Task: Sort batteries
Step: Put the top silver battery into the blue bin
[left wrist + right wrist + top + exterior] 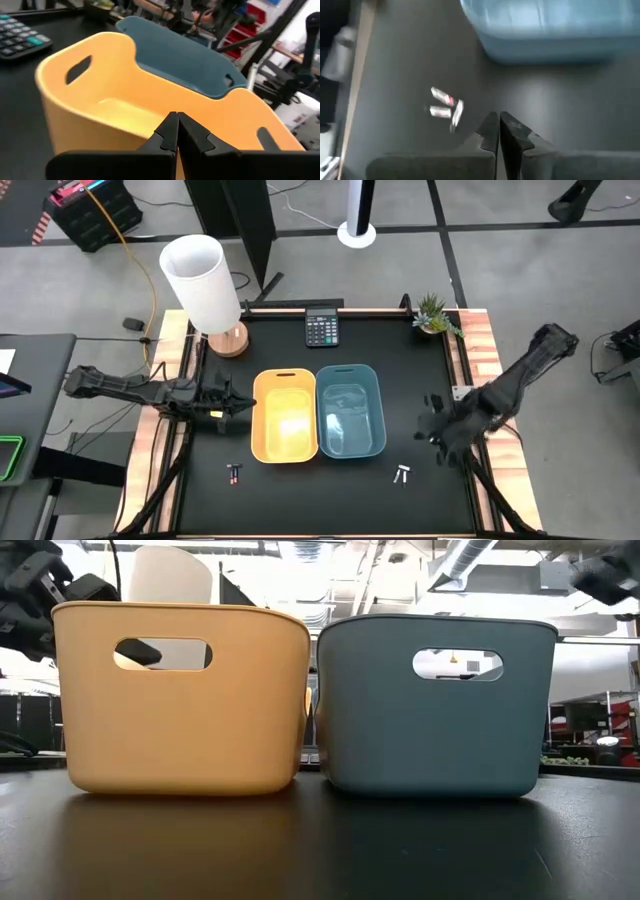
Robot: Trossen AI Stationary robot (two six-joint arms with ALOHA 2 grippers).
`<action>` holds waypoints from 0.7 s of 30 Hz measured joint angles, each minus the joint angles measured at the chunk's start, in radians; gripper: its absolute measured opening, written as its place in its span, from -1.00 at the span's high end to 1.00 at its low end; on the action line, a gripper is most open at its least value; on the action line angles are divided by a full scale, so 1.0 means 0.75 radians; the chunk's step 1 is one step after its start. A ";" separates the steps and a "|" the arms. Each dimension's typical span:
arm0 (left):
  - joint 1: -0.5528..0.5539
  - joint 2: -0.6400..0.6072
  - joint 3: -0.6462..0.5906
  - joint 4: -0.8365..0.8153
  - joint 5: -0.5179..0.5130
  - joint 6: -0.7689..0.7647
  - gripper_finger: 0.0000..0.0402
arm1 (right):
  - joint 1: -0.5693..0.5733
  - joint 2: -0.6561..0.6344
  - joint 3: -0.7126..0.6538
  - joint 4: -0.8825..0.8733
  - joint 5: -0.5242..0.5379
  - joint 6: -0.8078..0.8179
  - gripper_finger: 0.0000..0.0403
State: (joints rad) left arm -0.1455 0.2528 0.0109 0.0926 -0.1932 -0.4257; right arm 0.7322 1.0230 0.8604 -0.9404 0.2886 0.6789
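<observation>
Silvery white batteries (402,474) lie on the black table near its front right; the right wrist view shows three of them (445,106) in a loose cluster. Dark batteries with reddish ends (233,473) lie front left. My left gripper (243,408) hovers shut by the yellow bin's (285,415) left wall, its fingertips (176,125) over the rim. My right gripper (432,420) is shut above the table, right of the blue bin (351,409) and beyond the silvery batteries (445,106).
A calculator (321,328) lies at the table's far edge, with a white lamp (205,285) on a wooden base at far left and a small potted plant (433,315) at far right. The two bins stand side by side in the middle (315,700).
</observation>
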 joint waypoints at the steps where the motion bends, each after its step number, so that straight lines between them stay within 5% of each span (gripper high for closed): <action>1: 0.000 0.007 0.000 0.028 0.014 0.020 1.00 | 0.034 0.050 0.000 -0.026 0.000 0.089 0.79; 9: 0.000 0.013 0.048 0.067 0.038 0.153 0.74 | 0.271 0.363 0.002 0.121 0.040 0.515 0.30; 15: 0.000 0.013 0.077 0.065 0.029 0.203 0.45 | 0.308 0.582 0.002 0.214 0.044 0.571 -0.10; 21: 0.000 0.012 0.079 0.068 0.027 0.228 0.37 | 0.290 0.730 0.002 0.280 0.044 0.564 -0.19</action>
State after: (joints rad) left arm -0.1455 0.2619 0.0704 0.1439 -0.1730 -0.2546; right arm 0.9494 1.5708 0.8616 -0.7307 0.3213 1.1020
